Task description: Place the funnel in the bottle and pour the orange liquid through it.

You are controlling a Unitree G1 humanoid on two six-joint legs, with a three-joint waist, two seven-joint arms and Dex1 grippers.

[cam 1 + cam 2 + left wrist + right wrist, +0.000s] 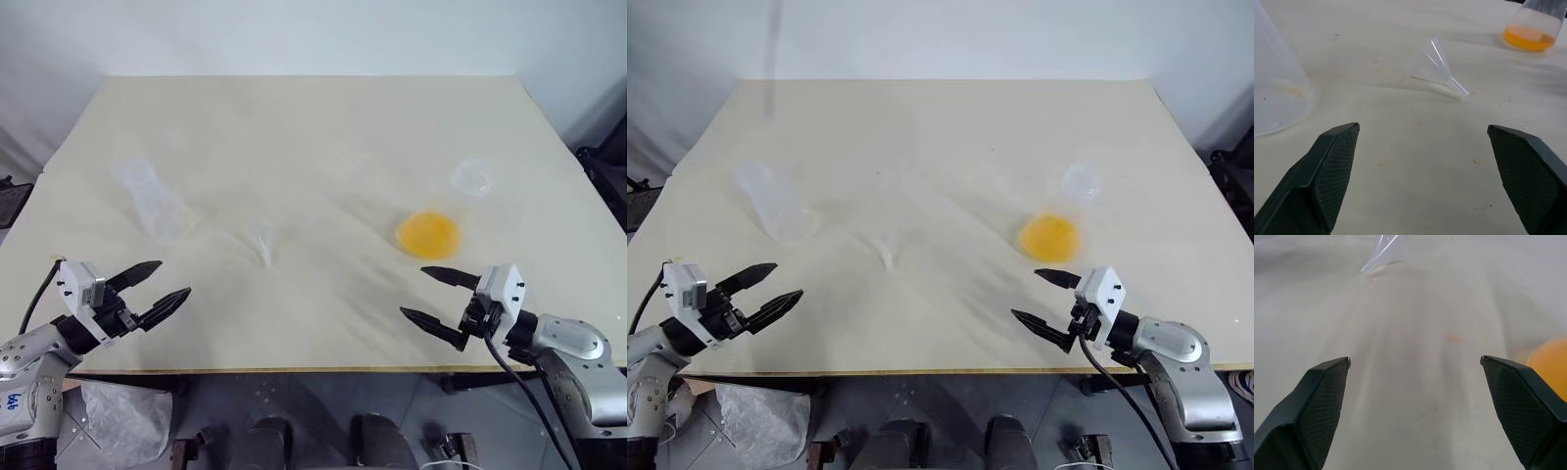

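Funnel [263,241] and flasks are being shown spread across a pale table [294,117]. That small clear funnel is lying on its side near the middle of the table, its narrow stem pointing toward the near edge. The bottle [154,201], an empty clear flask, is being seen to the robot's left of the funnel, well apart from it. The orange liquid [428,234] is being held in the base of a second clear flask [468,180] on the robot's right, also well apart from the funnel.

The left gripper [155,291] is being held over the near left edge of the table, its two black fingers spread wide with nothing between them. The right gripper [443,300] is being held over the near right edge, just in front of the liquid-filled flask, its fingers likewise spread wide and gripping nothing.
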